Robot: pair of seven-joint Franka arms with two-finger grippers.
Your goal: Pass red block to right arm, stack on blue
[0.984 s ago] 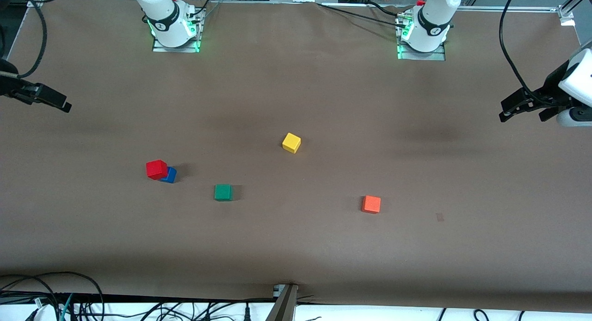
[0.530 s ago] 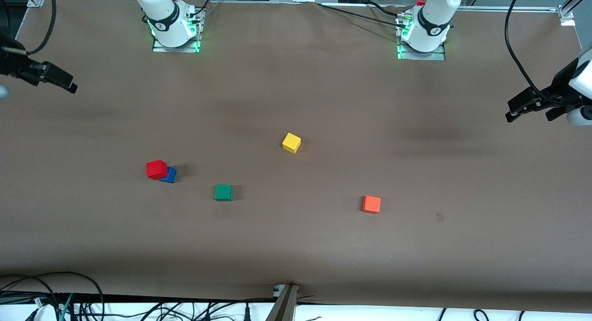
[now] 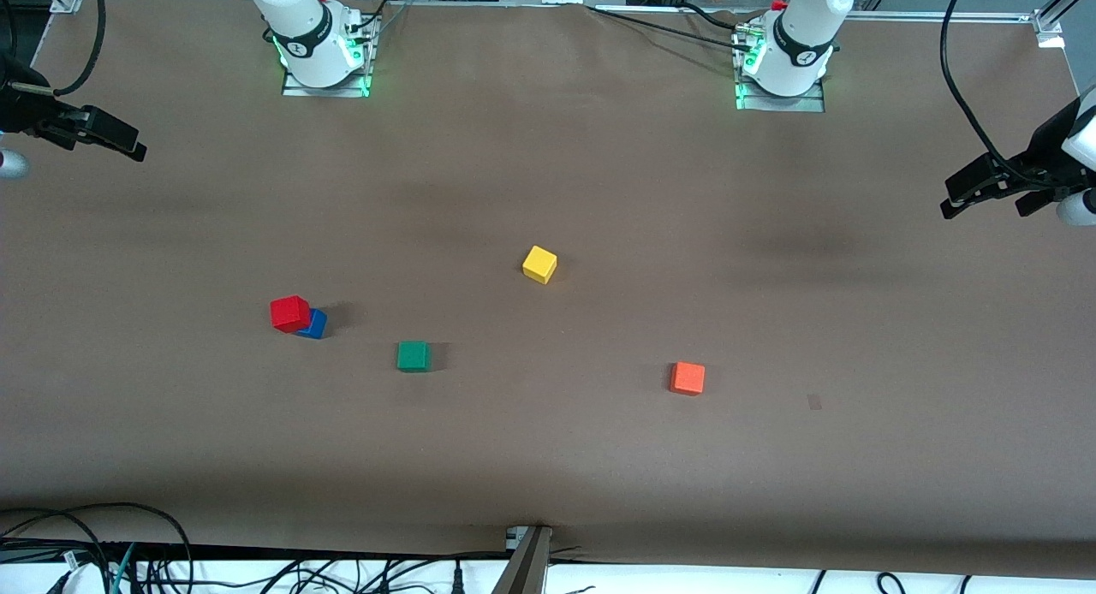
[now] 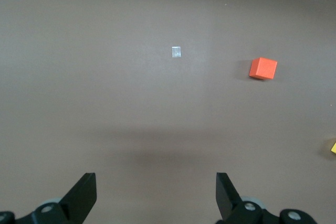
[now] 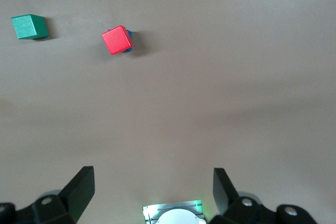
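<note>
The red block (image 3: 289,312) rests on the blue block (image 3: 316,324), toward the right arm's end of the table; the blue cube shows only as a sliver beneath the red block (image 5: 117,40) in the right wrist view. My right gripper (image 3: 128,146) hangs open and empty high over the table's edge at its own end, well away from the stack. My left gripper (image 3: 983,209) hangs open and empty over the bare table at the left arm's end. In the wrist views, both the right gripper (image 5: 153,174) and the left gripper (image 4: 156,182) have jaws spread wide over bare brown surface.
A yellow cube (image 3: 539,264) lies mid-table. A green cube (image 3: 413,355) sits beside the stack, and an orange cube (image 3: 687,377) lies toward the left arm's end. A small tape mark (image 3: 813,401) is next to the orange cube. Cables run along the table's near edge.
The right gripper has shifted a little at the same height, while the left has barely moved. No block has moved.
</note>
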